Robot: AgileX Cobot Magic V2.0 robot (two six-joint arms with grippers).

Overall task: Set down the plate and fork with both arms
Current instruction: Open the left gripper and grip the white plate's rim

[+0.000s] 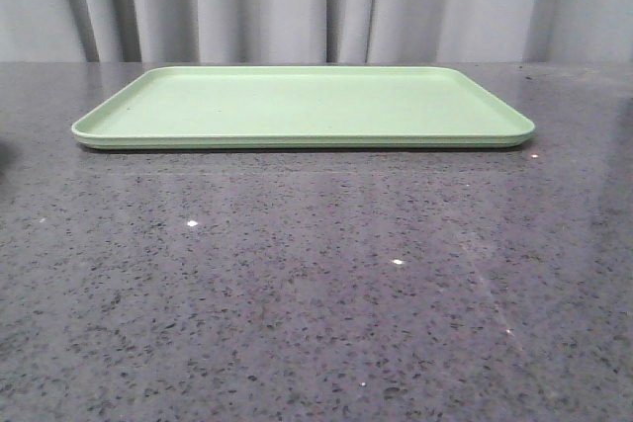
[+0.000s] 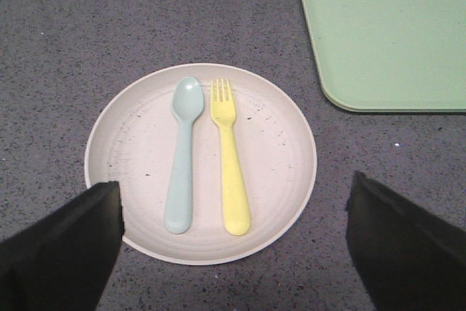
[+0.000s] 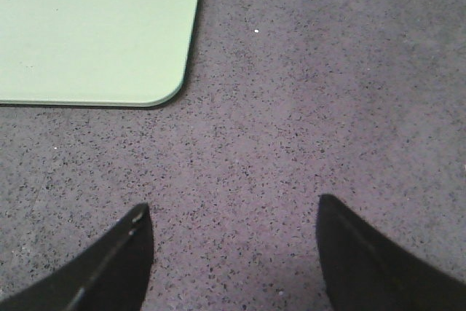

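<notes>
The plate (image 2: 200, 163) sits on the dark speckled counter (image 2: 87, 27) under my left wrist camera, near the tray's corner but clear of it, and nothing has been lifted from it yet. The fork (image 2: 230, 156) lies lengthwise on the plate, tines pointing away from my fingers, with a pale blue-green spoon (image 2: 183, 154) just beside it, parallel and, as far as I can tell, not touching. My left gripper (image 2: 233, 242) hangs above the plate's near rim with its fingers spread, though far less wide than the plate, holding nothing. Beyond the plate, the light-green tray (image 1: 297, 106) lies flat on the counter, and in the front view its surface is bare (so neither plate nor fork has been delivered). My right gripper (image 3: 234, 249) is also spread and empty, hovering over bare counter near a rounded corner of the tray, with nothing of the task between its fingers. I judge the job to be at its very start: both the plate and the fork remain to be grasped, carried and set down, presumably on the tray. The fork rides on the plate, so whichever arm takes the plate must mind it, and the spoon is not mine to move.
</notes>
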